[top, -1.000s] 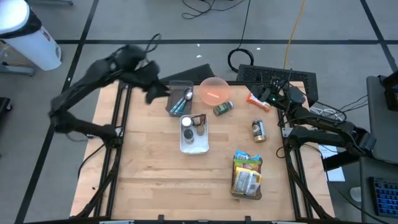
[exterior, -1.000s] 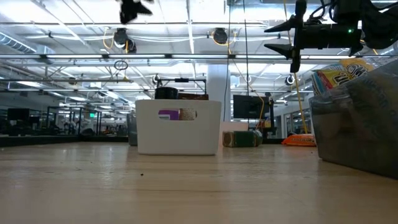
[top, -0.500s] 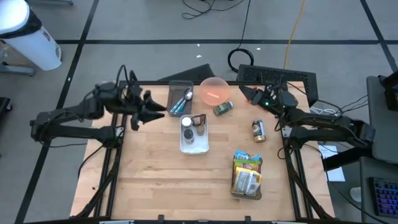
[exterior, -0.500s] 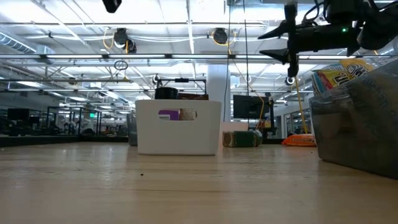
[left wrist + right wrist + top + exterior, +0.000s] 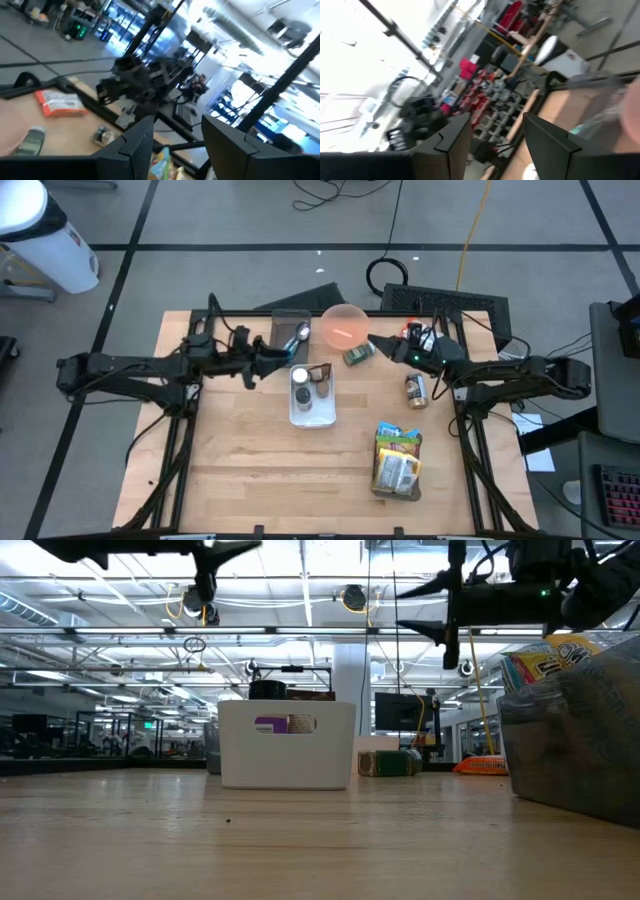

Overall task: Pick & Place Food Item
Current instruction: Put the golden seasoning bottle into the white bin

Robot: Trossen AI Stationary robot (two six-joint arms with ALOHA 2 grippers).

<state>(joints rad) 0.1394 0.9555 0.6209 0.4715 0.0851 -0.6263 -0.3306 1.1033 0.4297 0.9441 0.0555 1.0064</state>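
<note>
High view: both arms stretch inward, left end effector point(image 5: 268, 361) and right end effector point(image 5: 378, 345) spread, empty.

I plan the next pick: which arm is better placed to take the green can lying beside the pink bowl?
The right arm, probably. Its open pincer hangs just beside the green can, while the left pincer is open near the white bin.

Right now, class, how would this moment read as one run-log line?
left gripper: open, beside white bin | right gripper: open, near green can | nothing held
</note>
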